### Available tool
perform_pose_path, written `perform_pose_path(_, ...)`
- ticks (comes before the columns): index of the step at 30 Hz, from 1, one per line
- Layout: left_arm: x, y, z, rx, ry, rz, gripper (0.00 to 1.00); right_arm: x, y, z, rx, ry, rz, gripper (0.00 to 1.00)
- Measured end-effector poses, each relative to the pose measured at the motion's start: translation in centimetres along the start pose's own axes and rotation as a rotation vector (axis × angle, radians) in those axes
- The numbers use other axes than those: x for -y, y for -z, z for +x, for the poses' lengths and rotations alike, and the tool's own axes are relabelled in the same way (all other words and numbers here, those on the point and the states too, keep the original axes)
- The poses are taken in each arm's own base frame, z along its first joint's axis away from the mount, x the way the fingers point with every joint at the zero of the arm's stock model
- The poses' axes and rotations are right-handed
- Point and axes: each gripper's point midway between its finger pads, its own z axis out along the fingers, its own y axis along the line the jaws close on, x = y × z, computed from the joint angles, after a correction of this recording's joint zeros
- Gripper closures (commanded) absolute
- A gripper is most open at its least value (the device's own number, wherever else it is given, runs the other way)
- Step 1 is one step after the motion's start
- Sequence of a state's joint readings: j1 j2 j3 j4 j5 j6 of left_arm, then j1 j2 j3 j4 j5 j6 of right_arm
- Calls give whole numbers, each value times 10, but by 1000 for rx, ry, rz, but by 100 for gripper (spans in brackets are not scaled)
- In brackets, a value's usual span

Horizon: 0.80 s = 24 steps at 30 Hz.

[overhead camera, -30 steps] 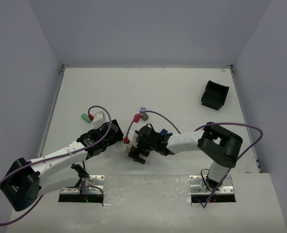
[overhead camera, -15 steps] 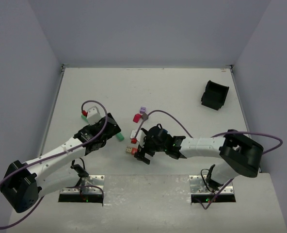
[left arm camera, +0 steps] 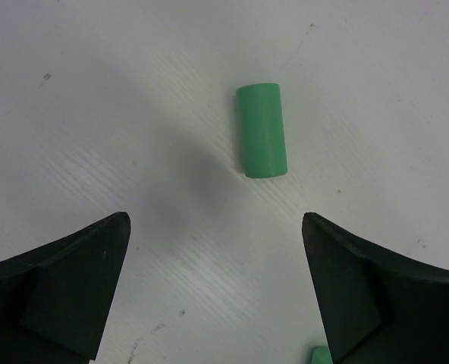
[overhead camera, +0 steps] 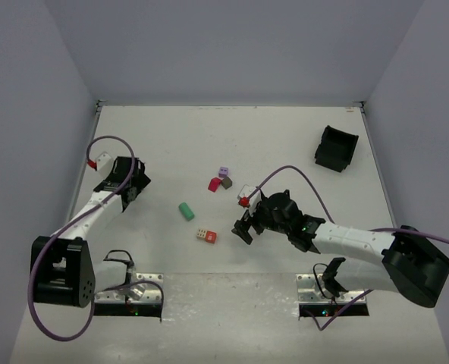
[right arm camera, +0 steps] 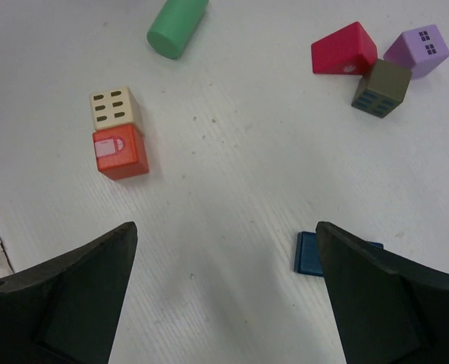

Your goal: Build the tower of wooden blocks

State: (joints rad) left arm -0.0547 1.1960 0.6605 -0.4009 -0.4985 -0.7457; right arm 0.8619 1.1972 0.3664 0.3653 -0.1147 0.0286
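Note:
The wood blocks lie loose on the white table. A green cylinder [overhead camera: 186, 211] lies on its side, also ahead of my left fingers [left arm camera: 261, 130]. A tan block [right arm camera: 112, 110] touches an orange-red block [right arm camera: 120, 152] [overhead camera: 205, 236]. A red wedge [right arm camera: 343, 49], a purple block [right arm camera: 416, 49] and an olive block [right arm camera: 381, 87] cluster together [overhead camera: 221, 180]. A blue block [right arm camera: 315, 252] lies partly behind my right finger. My left gripper [overhead camera: 130, 182] [left arm camera: 215, 227] is open and empty at the left. My right gripper [overhead camera: 245, 230] [right arm camera: 226, 235] is open and empty over bare table. No tower stands.
A black plastic bin [overhead camera: 336, 148] stands at the back right. White walls close in the table on three sides. A small green corner [left arm camera: 321, 355] shows at the bottom edge of the left wrist view; I cannot tell what it is.
My left arm swung back to the far left, leaving the green cylinder lying mid-table. My right gripper drew back to the right, away from the red and tan blocks.

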Motion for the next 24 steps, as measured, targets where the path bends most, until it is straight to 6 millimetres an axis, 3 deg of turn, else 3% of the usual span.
perform_pose_path(9, 21, -36, 6, -75, -78, -13, 21, 4, 2, 4, -3, -40, 6, 1)
perform_pose_path(16, 18, -57, 16, -106, -93, -46, 30, 7, 0, 7, -11, -48, 15, 1)
perform_pose_path(22, 18, -68, 28, -140, -104, -56, 54, 8, -1, 12, -27, -52, 15, 1)
perform_pose_path(24, 18, -72, 29, -147, -101, -61, 57, 9, -1, 12, -26, -53, 18, 1)
